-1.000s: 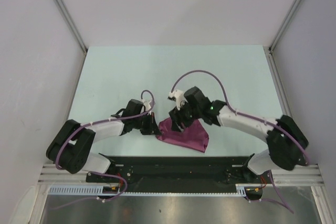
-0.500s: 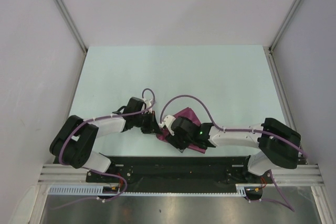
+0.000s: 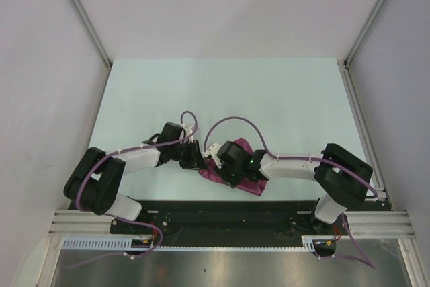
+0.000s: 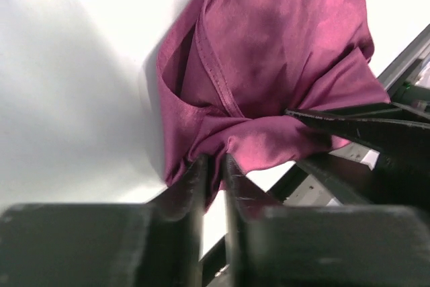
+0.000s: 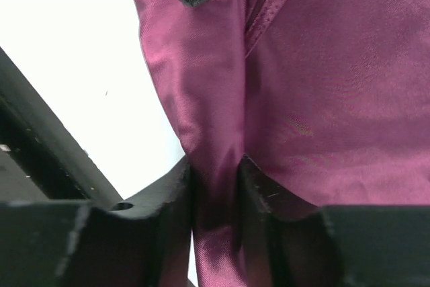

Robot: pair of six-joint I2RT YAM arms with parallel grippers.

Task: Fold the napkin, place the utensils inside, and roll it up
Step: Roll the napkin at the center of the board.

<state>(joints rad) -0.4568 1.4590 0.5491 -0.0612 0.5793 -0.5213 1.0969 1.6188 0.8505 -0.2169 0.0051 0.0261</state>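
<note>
The pale green table (image 3: 282, 99) fills the top view, with white walls at 9, 12 and 3 o'clock. A black base plate (image 3: 201, 210) runs along its 6 o'clock edge. The left arm (image 3: 134, 159) comes in from 8 o'clock and the right arm (image 3: 295, 165) from 4 o'clock, each trailing a purple cable (image 3: 232, 120). Their wrists meet close to the near edge.

The napkin (image 3: 252, 186), a crumpled maroon cloth, lies on the table at 6 o'clock, just in front of the base plate. The right wrist covers much of it. Bare cloth shows at the wrist's 12 o'clock and 5 o'clock sides.

The right gripper (image 5: 215, 166) sits on the napkin's 9 o'clock half. In its own camera a raised ridge of cloth fills the gap between its two fingers (image 5: 168, 186), which are still closing on it from both sides, so the claw is not yet clamped on that fold.

The left gripper (image 4: 215, 160) is at the napkin's 9 o'clock edge. Its fingers (image 4: 191, 183) stand only a narrow slit apart, and a bunched hem corner reaches the tips. Whether that corner is pinched or merely touched cannot be told. In the left wrist view, a black finger of the right gripper lies across the cloth at 3 o'clock.
</note>
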